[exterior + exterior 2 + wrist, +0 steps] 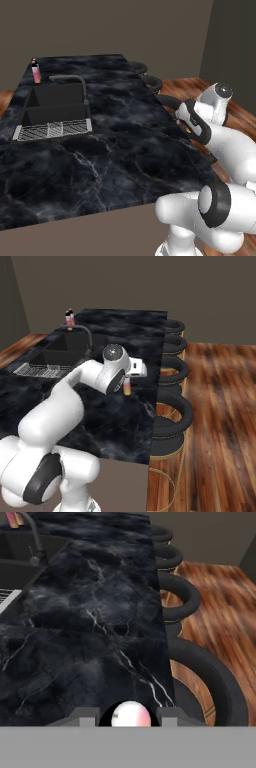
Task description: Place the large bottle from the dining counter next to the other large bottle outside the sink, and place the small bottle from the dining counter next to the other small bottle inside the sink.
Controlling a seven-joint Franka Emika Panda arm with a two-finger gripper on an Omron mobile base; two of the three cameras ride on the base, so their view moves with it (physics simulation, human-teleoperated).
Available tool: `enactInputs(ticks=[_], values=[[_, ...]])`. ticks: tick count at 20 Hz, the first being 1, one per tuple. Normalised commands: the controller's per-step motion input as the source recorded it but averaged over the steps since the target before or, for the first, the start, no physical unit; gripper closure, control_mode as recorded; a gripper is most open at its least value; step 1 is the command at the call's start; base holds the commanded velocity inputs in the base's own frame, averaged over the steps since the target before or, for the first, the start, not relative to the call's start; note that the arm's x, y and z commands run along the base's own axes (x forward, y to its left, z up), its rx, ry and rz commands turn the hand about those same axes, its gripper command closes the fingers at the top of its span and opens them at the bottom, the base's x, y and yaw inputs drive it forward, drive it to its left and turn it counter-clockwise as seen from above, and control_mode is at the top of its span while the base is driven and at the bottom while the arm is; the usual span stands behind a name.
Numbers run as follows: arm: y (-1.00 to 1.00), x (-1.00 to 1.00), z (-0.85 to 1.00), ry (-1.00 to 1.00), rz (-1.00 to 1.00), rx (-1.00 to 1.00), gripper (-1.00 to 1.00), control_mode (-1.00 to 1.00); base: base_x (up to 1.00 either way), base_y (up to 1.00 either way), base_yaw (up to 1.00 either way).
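Note:
My gripper (128, 381) hangs above the right part of the dining counter (125, 145), near the edge with the stools. It is shut on a pink-and-white bottle (127, 389), whose rounded top sits between the fingertips in the hand view (129, 716). I cannot tell whether this is the large or the small bottle. Another pink bottle with a dark cap (35, 71) stands on the counter outside the sink (52, 102), at its far left corner. The basins look dark, and what lies in them is hidden.
A thin curved faucet (75, 80) rises at the sink's right side. A ribbed grey drain rack (52, 130) lies at its near end. Round black stools (172, 371) line the counter's right edge above wooden floor (220, 406).

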Motion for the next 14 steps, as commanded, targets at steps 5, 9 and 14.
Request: enactInputs(ticks=[5, 9, 14], values=[[0.00, -0.61, 0.27, -0.09, 0.00, 0.05, 1.00, -1.00, 0.00, 0.00, 0.00], [0.00, -0.57, 0.27, -0.03, 0.00, 0.07, 1.00, -1.00, 0.00, 0.00, 0.00], [0.00, -0.36, 0.30, 0.02, 0.00, 0.03, 1.00, -1.00, 0.00, 0.00, 0.00]])
